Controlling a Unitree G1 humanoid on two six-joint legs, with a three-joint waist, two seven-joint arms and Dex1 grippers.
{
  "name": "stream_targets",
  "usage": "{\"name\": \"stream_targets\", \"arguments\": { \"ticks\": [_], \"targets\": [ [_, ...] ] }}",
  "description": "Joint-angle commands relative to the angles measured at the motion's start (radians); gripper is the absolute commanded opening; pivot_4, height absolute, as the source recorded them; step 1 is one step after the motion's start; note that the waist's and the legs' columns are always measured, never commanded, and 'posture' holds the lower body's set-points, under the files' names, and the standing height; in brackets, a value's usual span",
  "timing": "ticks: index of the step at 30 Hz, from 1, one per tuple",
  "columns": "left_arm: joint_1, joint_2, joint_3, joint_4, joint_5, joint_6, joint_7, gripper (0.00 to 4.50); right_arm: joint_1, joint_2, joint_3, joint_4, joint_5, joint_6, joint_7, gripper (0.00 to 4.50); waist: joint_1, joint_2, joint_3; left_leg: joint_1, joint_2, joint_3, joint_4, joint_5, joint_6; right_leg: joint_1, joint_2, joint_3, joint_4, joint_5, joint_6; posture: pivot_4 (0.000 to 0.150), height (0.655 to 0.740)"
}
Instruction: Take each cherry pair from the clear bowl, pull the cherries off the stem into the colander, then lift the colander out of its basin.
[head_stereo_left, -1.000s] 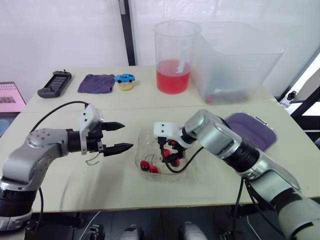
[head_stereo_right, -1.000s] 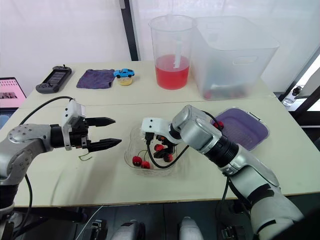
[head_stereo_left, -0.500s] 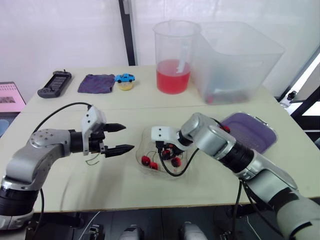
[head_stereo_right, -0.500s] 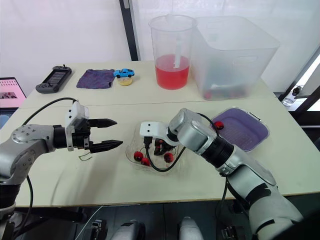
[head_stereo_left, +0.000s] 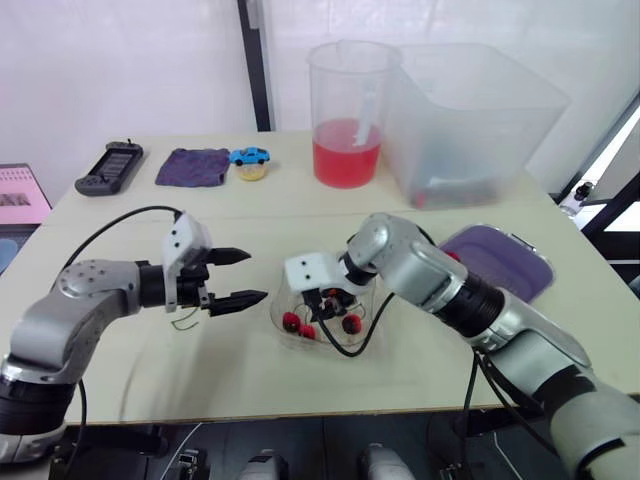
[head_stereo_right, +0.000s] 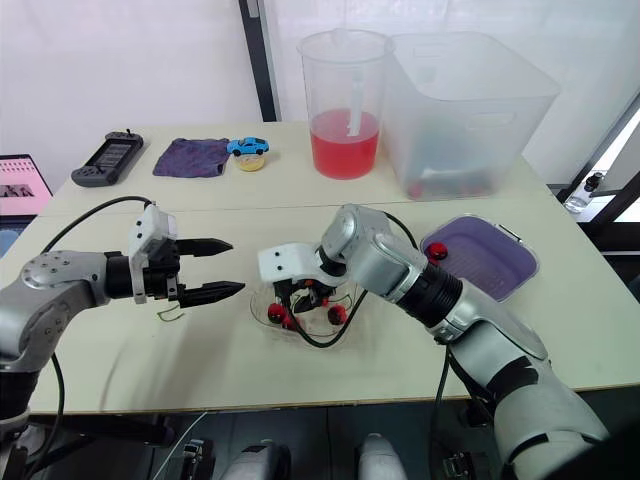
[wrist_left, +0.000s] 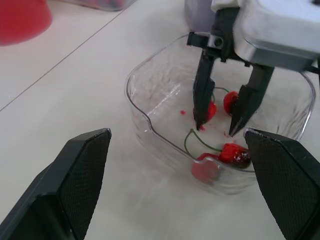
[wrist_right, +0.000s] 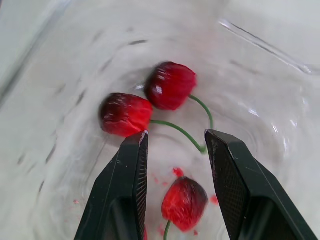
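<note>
1. Black fingers of the left gripper (head_stereo_right: 235, 266) stand spread apart and empty. They point rightward at the clear bowl (wrist_left: 160, 90) from just beside it, above the table (head_stereo_left: 230, 370). A bare green stem (head_stereo_right: 170, 314) lies on the table beneath this gripper.
2. The clear bowl sits mid-table between the two arms. It holds several red cherries, with juice flecks on its floor.
3. The right gripper (wrist_left: 215, 126) is down inside the bowl, fingers parted with nothing clamped. The tips are close over the bowl floor (contact cannot be told).
4. The cherry pair (wrist_right: 149, 102) is two cherries touching each other, lying just beyond the right gripper's tips. Their stems meet at a joint close against one finger. One stem runs nearly from finger to finger, so it lies along the closing line rather than across it. A cherry on a green stem lies in the gap, nearer the wrist.
5. Judgement: the right arm is the nearer one and the pick is its job. The fingers likely need a small wrist turn or reach so that the stem crosses the gap. Otherwise they may pinch the nearer cherry instead.
6. The purple colander (head_stereo_right: 485, 255) sits near the bowl on its right and is not yet lifted.
</note>
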Motion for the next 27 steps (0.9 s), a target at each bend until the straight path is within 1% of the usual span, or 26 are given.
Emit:
{"name": "stream_targets", "arguments": {
  "ticks": [1,3,6,8,14,20,22,24,27],
  "targets": [
    [-0.004,0.011,0.035,-0.029,-0.008,-0.017,0.004,4.5,-0.012,0.029,-0.074,-0.066,0.017,0.223,-0.075,1.87,0.0,0.0,0.0,0.0,0.0,0.0,0.0,0.0,0.0,0.0,0.0,0.0,0.0,0.0,0.0,0.15,0.7337],
    [-0.007,0.011,0.031,-0.025,-0.005,-0.021,0.003,4.5,-0.023,0.034,-0.082,-0.084,0.017,0.317,-0.113,1.87,-0.001,0.0,0.0,0.0,0.0,0.0,0.0,0.0,0.0,0.0,0.0,0.0,0.0,0.0,0.0,0.15,0.7337],
    [-0.022,0.009,0.023,-0.016,-0.004,-0.024,-0.001,4.5,-0.055,-0.004,-0.03,-0.122,0.044,0.482,-0.12,1.87,0.001,0.0,0.0,0.0,0.0,0.0,0.0,0.0,0.0,0.0,0.0,0.0,0.0,0.0,0.0,0.15,0.7337],
    [-0.03,0.008,0.02,-0.012,-0.004,-0.025,-0.004,4.5,-0.066,-0.009,-0.017,-0.126,0.066,0.555,-0.143,1.87,0.0,0.0,0.0,0.0,0.0,0.0,0.0,0.0,0.0,0.0,0.0,0.0,0.0,0.0,0.0,0.15,0.7337],
    [-0.035,0.009,0.015,-0.008,0.0,-0.029,-0.013,4.5,-0.07,0.012,0.014,-0.106,0.126,0.626,-0.23,1.87,-0.002,0.0,0.0,0.0,0.0,0.0,0.0,0.0,0.0,-0.001,0.0,0.0,0.0,0.0,0.0,0.15,0.7337],
    [-0.04,0.009,0.012,-0.005,0.003,-0.029,-0.01,4.5,-0.064,0.019,0.025,-0.077,0.177,0.621,-0.295,1.87,-0.001,0.0,0.0,0.0,0.0,0.0,0.0,0.0,0.0,-0.001,0.0,0.0,0.0,0.0,0.0,0.15,0.7337],
    [-0.041,0.008,0.012,-0.005,0.003,-0.029,-0.009,4.5,-0.063,0.017,0.031,-0.071,0.189,0.62,-0.313,1.37,-0.001,0.0,0.0,0.0,0.0,0.0,0.0,0.0,0.0,-0.001,0.0,0.0,0.0,0.0,0.0,0.15,0.7337],
    [-0.039,0.008,0.014,-0.006,0.003,-0.03,-0.008,4.5,-0.068,0.004,0.052,-0.077,0.201,0.607,-0.318,0.71,-0.002,0.0,0.0,0.0,0.0,0.0,0.0,0.0,0.0,-0.001,0.0,0.0,0.0,0.0,0.0,0.15,0.7337],
    [-0.039,0.008,0.015,-0.006,0.003,-0.029,-0.007,4.5,-0.075,-0.004,0.059,-0.083,0.216,0.591,-0.327,0.71,-0.001,0.0,0.0,0.0,0.0,0.0,0.0,0.0,0.0,-0.001,0.0,0.0,0.0,0.0,0.0,0.15,0.7337]
  ]
}}
